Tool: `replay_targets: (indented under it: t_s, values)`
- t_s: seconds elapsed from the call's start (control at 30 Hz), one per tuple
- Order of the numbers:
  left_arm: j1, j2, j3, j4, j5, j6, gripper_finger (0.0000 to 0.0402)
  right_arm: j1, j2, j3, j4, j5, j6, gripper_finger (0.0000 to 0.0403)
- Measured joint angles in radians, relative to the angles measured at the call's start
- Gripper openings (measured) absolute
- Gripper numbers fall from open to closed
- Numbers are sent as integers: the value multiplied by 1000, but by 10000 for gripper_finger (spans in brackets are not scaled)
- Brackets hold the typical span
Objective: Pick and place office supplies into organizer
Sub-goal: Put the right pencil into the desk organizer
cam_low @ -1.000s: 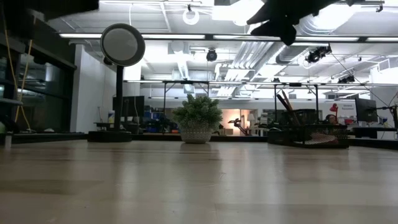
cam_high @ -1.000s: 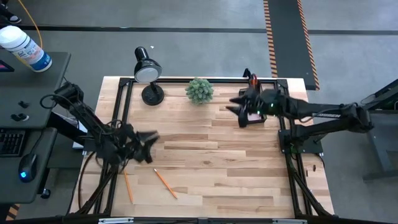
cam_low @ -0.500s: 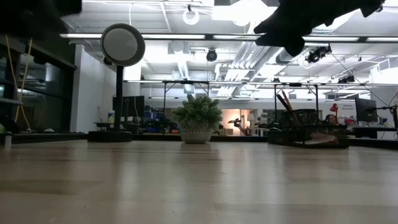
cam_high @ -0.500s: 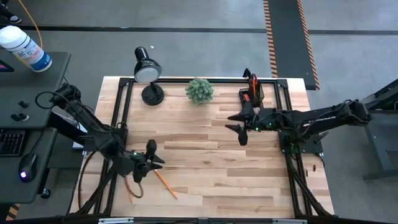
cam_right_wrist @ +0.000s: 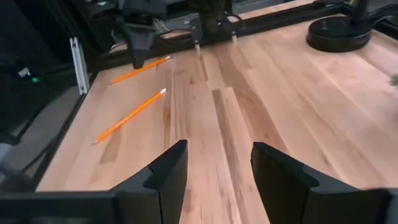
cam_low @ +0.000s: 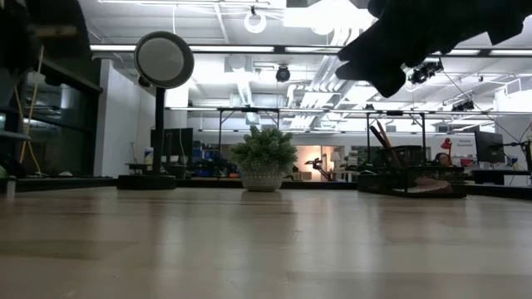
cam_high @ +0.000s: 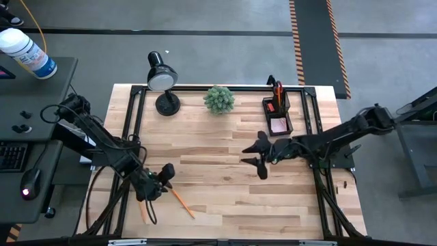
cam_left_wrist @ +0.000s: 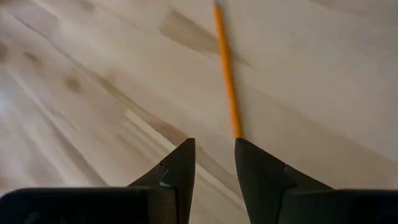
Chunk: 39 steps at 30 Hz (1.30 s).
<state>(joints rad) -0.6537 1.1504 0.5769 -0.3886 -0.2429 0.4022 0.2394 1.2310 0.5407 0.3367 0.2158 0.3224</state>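
Two thin orange pencils lie flat on the wooden table near its front left: one [cam_high: 182, 203] [cam_right_wrist: 129, 116], the other [cam_high: 141, 210] [cam_right_wrist: 140, 68] partly under my left arm. My left gripper [cam_high: 166, 177] [cam_left_wrist: 214, 142] hovers open over them. One pencil [cam_left_wrist: 225, 68] ends below a fingertip; they do not touch. The black mesh organizer [cam_high: 278, 113] [cam_low: 411, 173] stands at the far right, holding pens, red-handled scissors [cam_high: 277, 89] and a pink pad [cam_high: 278, 125]. My right gripper [cam_high: 254, 156] [cam_right_wrist: 217, 146] hangs open over the table's middle right, empty.
A black desk lamp [cam_high: 161, 76] [cam_low: 163, 60] and a small green plant [cam_high: 219, 99] [cam_low: 263, 162] stand along the far edge. A black frame rail [cam_high: 133, 109] borders the table. Bare wood lies between the two grippers.
My left gripper has moved toward the near edge and down over the pencils, turning its fingers toward them. My right gripper has drawn back from the organizer toward the near edge, out over the table's middle right. The pencils have stayed where they were.
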Motion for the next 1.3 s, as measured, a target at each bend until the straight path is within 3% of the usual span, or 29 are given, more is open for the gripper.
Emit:
replay_targets:
  t_s: [0.23,0.37,0.6,0.83,1.07,1.3]
  values:
    - [0,-3,-44,32,46,-165,101,19,109,0,126,17,-65,168]
    - [1,-3,-103,154,70,-127,101,16,140,0,168,19,-80,169]
    - [66,-5,-168,168,98,-95,101,16,150,0,182,20,-94,161]
    - [187,-92,-300,319,242,-49,101,16,150,0,185,23,-96,165]
    - [215,-196,-422,407,251,-14,101,16,150,0,185,25,-97,158]
    - [215,-205,-486,522,252,-44,101,16,150,0,198,25,-100,154]
